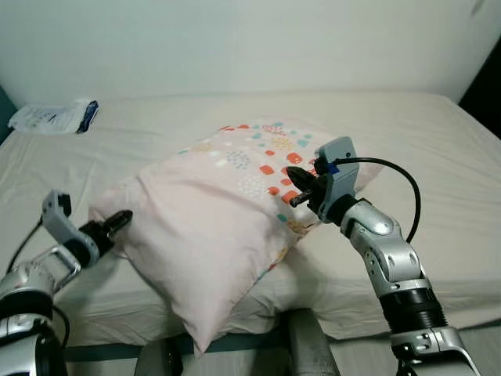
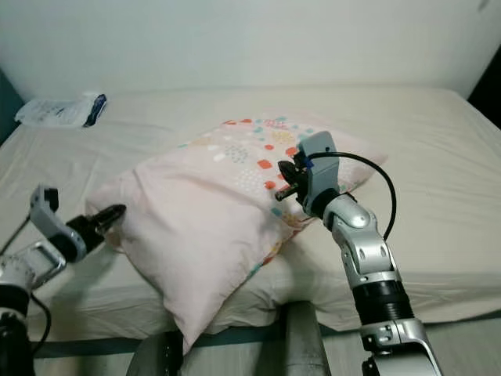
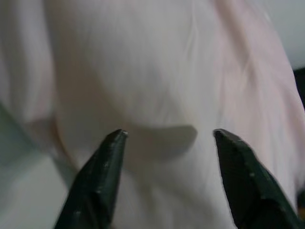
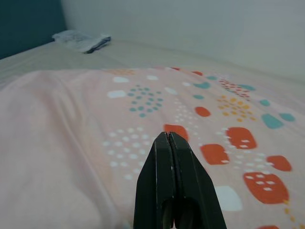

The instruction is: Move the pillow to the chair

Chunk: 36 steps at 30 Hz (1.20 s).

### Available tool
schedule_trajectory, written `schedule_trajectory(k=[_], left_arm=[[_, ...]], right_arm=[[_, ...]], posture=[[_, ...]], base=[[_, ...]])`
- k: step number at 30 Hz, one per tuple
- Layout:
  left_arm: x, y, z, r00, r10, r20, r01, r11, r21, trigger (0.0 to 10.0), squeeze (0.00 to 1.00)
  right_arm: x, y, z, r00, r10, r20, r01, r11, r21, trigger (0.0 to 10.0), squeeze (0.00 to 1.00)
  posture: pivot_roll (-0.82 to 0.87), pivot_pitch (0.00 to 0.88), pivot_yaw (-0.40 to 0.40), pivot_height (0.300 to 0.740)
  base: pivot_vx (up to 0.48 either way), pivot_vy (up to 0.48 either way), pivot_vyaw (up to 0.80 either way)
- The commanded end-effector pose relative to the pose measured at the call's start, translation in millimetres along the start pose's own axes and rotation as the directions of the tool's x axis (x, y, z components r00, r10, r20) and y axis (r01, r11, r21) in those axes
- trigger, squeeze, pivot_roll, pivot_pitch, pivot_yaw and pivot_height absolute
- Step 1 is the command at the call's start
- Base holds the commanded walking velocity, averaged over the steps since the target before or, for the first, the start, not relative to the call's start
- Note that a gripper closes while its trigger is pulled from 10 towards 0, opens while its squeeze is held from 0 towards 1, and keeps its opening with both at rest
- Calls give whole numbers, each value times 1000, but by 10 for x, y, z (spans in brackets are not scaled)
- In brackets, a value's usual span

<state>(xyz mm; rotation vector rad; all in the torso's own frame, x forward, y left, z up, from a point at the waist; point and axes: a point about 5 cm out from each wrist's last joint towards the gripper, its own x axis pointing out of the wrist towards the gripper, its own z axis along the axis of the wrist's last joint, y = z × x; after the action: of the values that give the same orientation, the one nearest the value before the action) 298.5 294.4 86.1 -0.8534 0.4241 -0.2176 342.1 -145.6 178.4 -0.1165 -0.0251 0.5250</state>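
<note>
Nearest the head camera, the bottom corner of a large pale pink fabric pillow (image 1: pixel 211 235), printed at its far end with red, teal and white spots, hung over the front edge of the cream-sheeted bed (image 1: pixel 438 149). The pillow lay diagonally on the mattress, raised between the two arms. The left gripper (image 1: pixel 119 221) was close to the pillow's left corner; from here I could not tell how its fingers stood. The right gripper (image 1: pixel 299 188) hovered above the spotted end, its silver arm bent up from below. A white and blue plastic packet (image 1: pixel 55 117) sat well apart at the bed's far left, near the white wall (image 1: pixel 250 39).

In the left wrist view, the two black fingers (image 3: pixel 97 186) were spread wide apart, with plain pink pillow cloth (image 3: pixel 157 86) just beyond their tips.

In the right wrist view, the black fingers (image 4: pixel 162 186) were pressed together, nothing visibly between them, pointing across the spotted pillow face (image 4: pixel 143 109).
</note>
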Motion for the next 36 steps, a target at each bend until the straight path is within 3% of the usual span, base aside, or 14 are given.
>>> schedule_trajectory(k=[1,5,14,16,20,21,22,24,25,28,31,32,34,36], left_arm=[[-124,-15,-44,994,-90,-63,87,995,-41,10000,1000],[-193,-21,-194,982,-142,-121,130,986,-102,10000,1000],[-58,-3,-570,981,-66,-180,54,996,-75,10000,1000],[99,-137,-736,979,-98,-180,87,994,-67,10000,1000],[164,-208,-784,978,-119,-170,109,992,-70,10000,1000],[274,-326,-788,980,-166,-112,156,983,-96,10000,1000],[368,-454,-734,974,-226,-16,219,957,-189,10000,1000],[368,-454,-734,974,-226,-16,219,957,-189,10000,1000],[427,-561,-695,961,-273,52,278,929,-245,10000,1000],[503,-734,-697,931,-349,108,365,880,-304,10000,1000],[554,-886,-744,912,-397,103,410,867,-282,10000,1000],[595,-967,-799,915,-399,64,403,891,-211,10000,0],[623,-1024,-840,917,-397,39,398,904,-156,10000,0],[706,-1124,-972,937,-347,-44,348,937,18,10000,0]], right_arm=[[-21,0,-12,1000,0,1,0,1000,2,10000,0],[-20,1,-17,1000,1,1,-1,1000,3,10000,0],[-8,4,-11,1000,2,5,-2,1000,6,10000,0],[-8,-6,-7,1000,2,5,-2,1000,4,10000,0],[-6,-9,-6,1000,3,4,-3,1000,4,10000,0],[1,-6,-3,1000,6,4,-6,1000,4,10000,0],[9,-1,2,1000,9,4,-9,1000,4,10000,0],[9,-1,2,1000,9,4,-9,1000,4,10000,0],[15,0,10,1000,11,5,-11,1000,3,10000,0],[18,-2,16,1000,15,4,-15,1000,2,10000,0],[18,8,3,1000,20,0,-20,1000,2,10000,0],[23,21,-9,1000,25,-5,-25,1000,0,10000,0],[26,30,-18,1000,29,-9,-29,1000,0,10000,0],[41,53,-31,999,33,-17,-33,999,-1,10000,0]], posture=[[-82,93,4,582],[-82,93,4,582],[-88,92,0,582],[-91,92,-5,582],[-92,91,-6,582],[-98,85,-9,582],[-105,83,-8,582],[-105,83,-8,582],[-106,81,-8,582],[-105,78,-8,582],[-104,73,-10,582],[-102,70,-13,582],[-102,70,-13,582],[-103,66,-12,582]], base=[[0,0,0],[0,0,0],[0,0,0],[0,0,0],[0,0,0],[0,0,0],[0,0,0],[0,0,0],[0,0,0],[0,0,0],[0,0,0],[0,0,0],[0,0,0],[0,0,0]])
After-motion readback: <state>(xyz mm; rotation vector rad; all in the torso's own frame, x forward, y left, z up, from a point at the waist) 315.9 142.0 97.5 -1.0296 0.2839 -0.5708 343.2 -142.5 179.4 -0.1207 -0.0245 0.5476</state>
